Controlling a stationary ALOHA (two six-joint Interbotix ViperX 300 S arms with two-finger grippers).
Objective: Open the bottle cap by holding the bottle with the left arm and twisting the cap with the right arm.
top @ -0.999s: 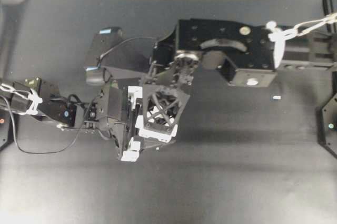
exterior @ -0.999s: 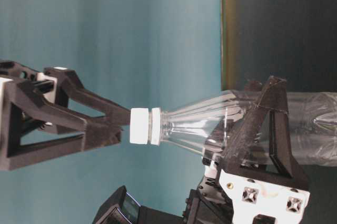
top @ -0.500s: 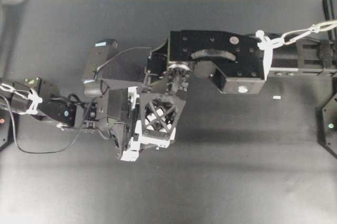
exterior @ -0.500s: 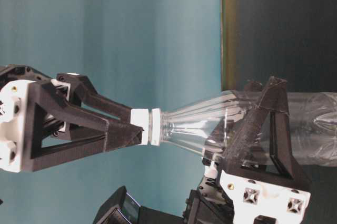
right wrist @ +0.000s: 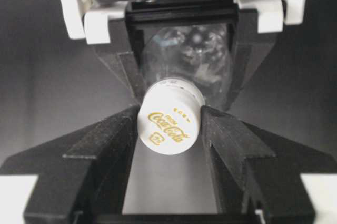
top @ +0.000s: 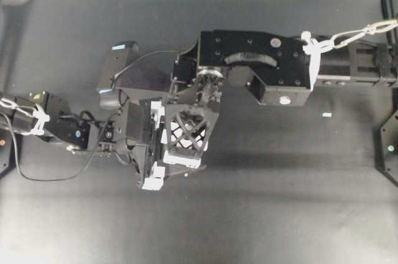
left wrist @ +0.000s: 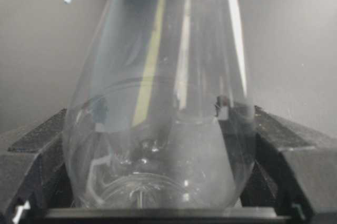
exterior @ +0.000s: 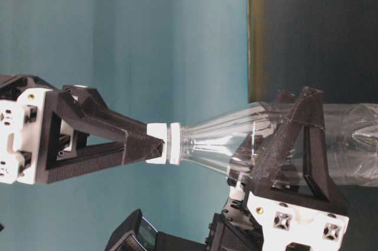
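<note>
The dark tabletop (top: 280, 202) is filling almost all of the overhead view, and the two arms are meeting left of its middle. The right arm (top: 261, 68) is reaching in from the right edge, its broad plate with screw holes lying flat, and its wrist is bending down so that the right end effector (top: 186, 136) is pointing toward the tabletop. The left arm (top: 62, 128) is coming in low from the left edge, with a thin black cable looping below it.

The bottle (exterior: 260, 142) is clear and is looking empty; I am seeing no liquid in it. The left end effector (left wrist: 158, 145) is holding it by its round body, one black finger (left wrist: 37, 150) pressing on each side, so the bottle is staying above the tabletop. In the table-level view, which is turned on its side, the neck is narrowing toward the left of the picture.

The bottle cap (right wrist: 169, 124) is white and is carrying gold Coca-Cola lettering, which only the right wrist view is showing. There the two black fingers of the right end effector are standing narrow and touching the cap on both sides. The overhead view is hiding the bottle and cap under the lattice frame. A small white scrap (top: 326, 115) is lying well apart on the right.
</note>
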